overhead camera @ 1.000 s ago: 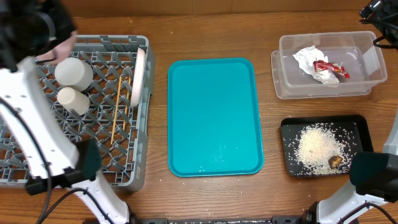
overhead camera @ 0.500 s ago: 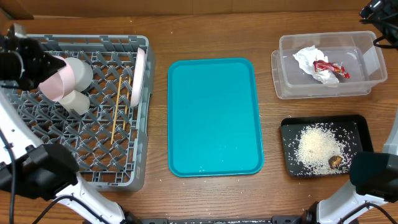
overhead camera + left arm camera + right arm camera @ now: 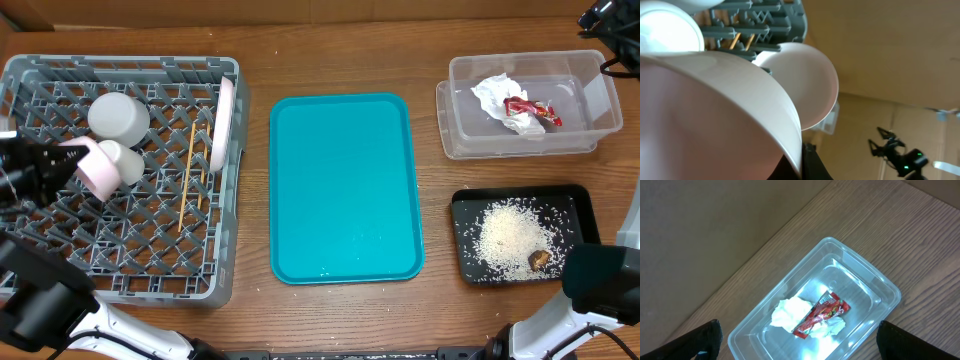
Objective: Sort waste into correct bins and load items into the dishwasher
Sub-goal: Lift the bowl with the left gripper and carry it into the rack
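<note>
nearly done: napkin (image 3: 490, 93), wrapper (image 3: 530, 108) in tub (image 3: 460, 70), rice (image 3: 510, 235), scraps (image 3: 540, 258) in black tray (image 3: 460, 205), plate (image 3: 222, 125), bowl (image 3: 118, 115), cup (image 3: 125, 160), chopsticks (image 3: 190, 175) in rack (image 3: 180, 270), second bowl (image 3: 92, 172) pinched in left hand (image 3: 62, 165) over rack, not yet set down, right hand (image 3: 598, 18) wide above tub.

Open room over teal tray (image 3: 345, 190); cups (image 3: 118, 115) and plate (image 3: 221, 125) in rack (image 3: 150, 250)

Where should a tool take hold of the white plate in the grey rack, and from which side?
Probably the upper rim, coming straight down. The plate stands nearly on edge against the rack wall nearest the teal tray, so only its thin rim faces up; one finger goes on each face. That wall and the chopsticks crowd its sides.
</note>
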